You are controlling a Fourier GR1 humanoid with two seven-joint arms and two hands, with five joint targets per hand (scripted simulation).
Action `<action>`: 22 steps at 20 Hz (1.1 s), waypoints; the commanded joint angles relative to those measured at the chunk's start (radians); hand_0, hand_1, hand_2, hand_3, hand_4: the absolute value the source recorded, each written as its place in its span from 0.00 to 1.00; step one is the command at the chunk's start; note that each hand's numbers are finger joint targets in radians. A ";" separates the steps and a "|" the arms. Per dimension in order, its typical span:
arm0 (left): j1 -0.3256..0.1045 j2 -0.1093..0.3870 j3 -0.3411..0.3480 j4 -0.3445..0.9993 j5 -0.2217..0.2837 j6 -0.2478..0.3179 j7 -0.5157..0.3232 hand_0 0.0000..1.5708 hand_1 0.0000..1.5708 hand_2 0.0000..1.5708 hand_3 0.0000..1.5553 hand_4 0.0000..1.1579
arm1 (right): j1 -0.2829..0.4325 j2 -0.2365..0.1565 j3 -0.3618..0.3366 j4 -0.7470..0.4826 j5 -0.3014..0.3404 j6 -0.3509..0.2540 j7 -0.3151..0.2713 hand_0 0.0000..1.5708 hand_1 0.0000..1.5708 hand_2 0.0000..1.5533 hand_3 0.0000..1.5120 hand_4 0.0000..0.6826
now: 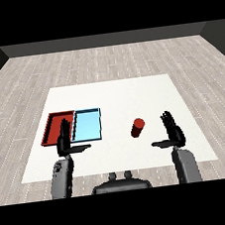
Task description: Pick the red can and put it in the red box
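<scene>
A red can (137,128) stands upright on the white table (112,97), right of the middle. My right hand (172,131) is to the right of the can, apart from it, with straight fingers and the thumb pointing left; it is open and holds nothing. The red tray (52,126) lies at the left of the table. My left hand (64,141) is raised in front of the red tray's near right corner, fingers straight and thumb out to the right, open with nothing in it.
A light blue tray (87,125) lies right beside the red tray, between it and the can. The table's near edge runs just behind my forearms. A grey wooden floor surrounds the table.
</scene>
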 commanded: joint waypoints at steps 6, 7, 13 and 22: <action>-0.019 -0.010 -0.009 0.022 -0.014 0.029 -0.009 0.00 0.00 0.00 0.00 0.00 | -0.011 0.016 -0.012 0.036 -0.017 0.011 0.001 0.00 0.00 0.00 0.00 0.00; 0.049 0.023 -0.012 -0.125 0.018 -0.019 0.058 0.00 0.00 0.00 0.00 0.00 | -0.106 -0.015 -0.043 0.201 -0.011 0.041 -0.085 0.00 0.00 0.00 0.00 0.00; -0.012 0.009 0.003 -0.034 0.014 0.014 0.035 0.00 0.00 0.00 0.00 0.00 | -0.164 0.009 -0.027 0.229 -0.014 0.007 -0.024 0.00 0.00 0.00 0.00 0.00; -0.001 -0.011 -0.015 0.007 0.009 0.013 -0.005 0.00 0.00 0.00 0.00 0.00 | -0.203 0.045 -0.006 0.332 -0.019 -0.011 -0.073 0.00 0.00 0.00 0.00 0.00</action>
